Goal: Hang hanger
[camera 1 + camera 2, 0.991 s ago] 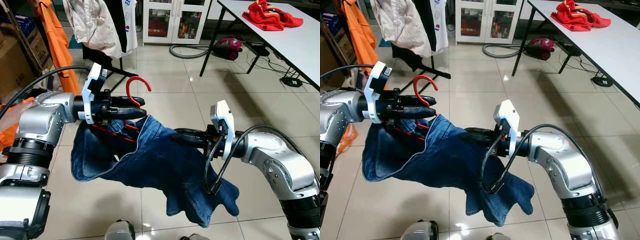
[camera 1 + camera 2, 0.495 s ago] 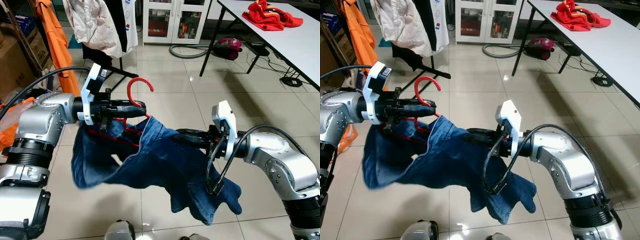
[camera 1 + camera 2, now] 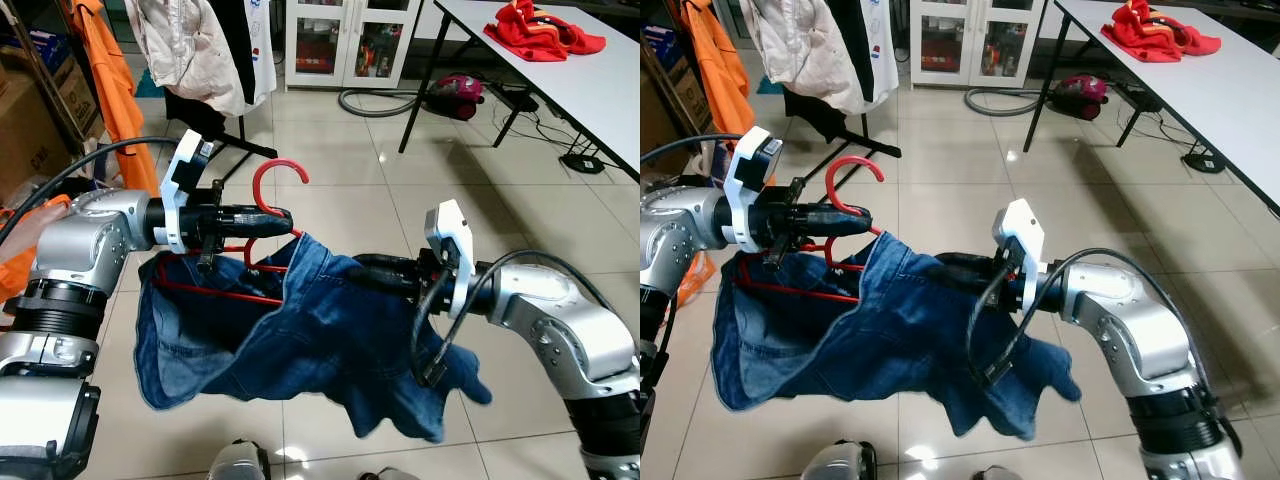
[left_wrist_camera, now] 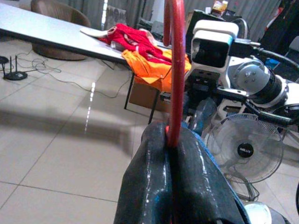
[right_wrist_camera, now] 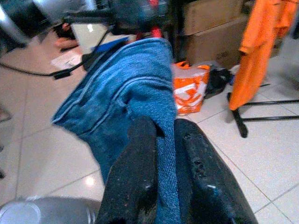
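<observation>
the left gripper is clamped on the neck of the red hanger, just under the hook; in the left wrist view the two black fingers pinch tight around the red wire with no gap. the hook stands up and curls over above the fingers, and the hanger's bar runs below and back toward the left arm, partly under cloth.

the right gripper is closed on a fold of the jeans; the right wrist view has denim squeezed between its fingers. the jeans sag between the two arms, one part draped over the hanger bar on the left, the rest hanging low and bunched under the right arm, above the tiled floor.

as for progress, the hanger is held up in mid-air with the jeans on it only loosely, so i judge the loading about half done: the cloth looks lopsided and may slide off if the right gripper lets go. the hanging itself is not yet done. a clothes rack with garments stands well apart, ahead and to the left, and the hook is on nothing. what remains, as i read it, is to settle the jeans on the bar, carry the hanger to the rack, and set the hook over a rail. the rail itself i cannot make out.
</observation>
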